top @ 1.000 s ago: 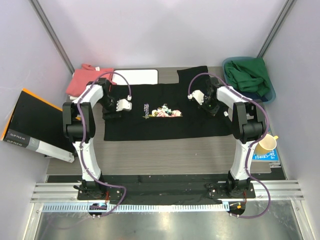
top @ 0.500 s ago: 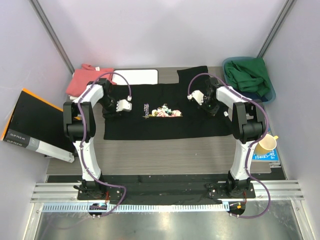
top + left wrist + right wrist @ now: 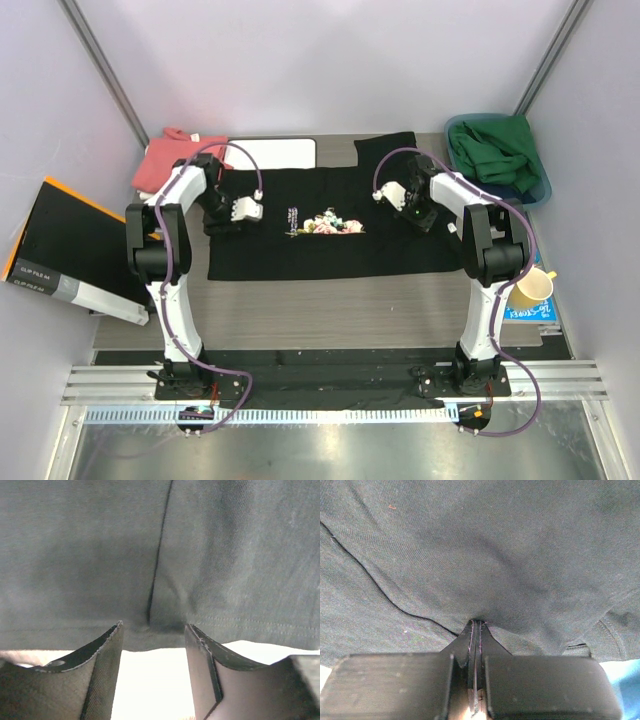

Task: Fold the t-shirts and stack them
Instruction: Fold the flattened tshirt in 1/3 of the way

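Note:
The black t-shirt (image 3: 330,250) lies spread flat on the table, its flower print (image 3: 328,222) facing up. A salmon-pink t-shirt (image 3: 168,158) lies bunched at the far left. My left gripper (image 3: 222,216) sits over the black shirt's left edge. In the left wrist view it (image 3: 154,625) is open, the shirt's hem (image 3: 240,625) at its tips and bright white showing between the fingers. My right gripper (image 3: 424,214) is at the shirt's right side. In the right wrist view it (image 3: 477,622) is shut on a pinch of the black cloth (image 3: 495,545).
A white board (image 3: 280,152) lies behind the shirt. A flat black box with an orange edge (image 3: 60,245) leans at the left. A teal bin of green cloth (image 3: 497,155) stands far right, with a yellow cup (image 3: 530,290) nearer.
Neither wrist has shifted toward any side. The left jaws stand a little narrower than a second ago. The black shirt's outline looks the same.

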Tool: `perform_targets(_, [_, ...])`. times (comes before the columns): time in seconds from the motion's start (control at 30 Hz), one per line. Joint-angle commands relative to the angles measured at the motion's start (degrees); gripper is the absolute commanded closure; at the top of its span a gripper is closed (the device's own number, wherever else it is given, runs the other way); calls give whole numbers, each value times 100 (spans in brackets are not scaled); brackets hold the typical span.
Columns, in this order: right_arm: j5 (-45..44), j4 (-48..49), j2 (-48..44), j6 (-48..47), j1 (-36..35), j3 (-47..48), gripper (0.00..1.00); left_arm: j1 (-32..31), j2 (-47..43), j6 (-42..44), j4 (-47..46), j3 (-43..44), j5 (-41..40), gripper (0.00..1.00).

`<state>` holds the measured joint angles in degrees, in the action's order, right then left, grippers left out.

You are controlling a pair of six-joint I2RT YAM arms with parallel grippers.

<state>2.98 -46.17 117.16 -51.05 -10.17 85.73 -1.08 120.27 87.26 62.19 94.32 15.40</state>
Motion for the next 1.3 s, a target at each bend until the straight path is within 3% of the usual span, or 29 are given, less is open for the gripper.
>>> perform_targets(0.0, [229, -41, 263, -2, -90, -22, 99, 47, -83, 89, 407, 446, 51, 48])
perform_targets(0.3, [238, -23, 289, 16, -116, 40, 99, 38, 49, 106, 487, 420, 51, 55])
perform_targets(0.7, [229, -32, 289, 25, -125, 75, 99, 20, 181, 36, 381, 323, -2, 52])
perform_targets(0.9, [220, -32, 289, 16, -134, 66, 99, 20, 190, 28, 276, 280, -2, 62])
perform_targets(1.07, [212, -32, 298, 16, -134, 93, 99, -6, 234, 1, 320, 297, 25, 62])
perform_targets(1.27, [211, -41, 298, -2, -134, 93, 99, -6, 269, 36, 451, 341, -46, 79])
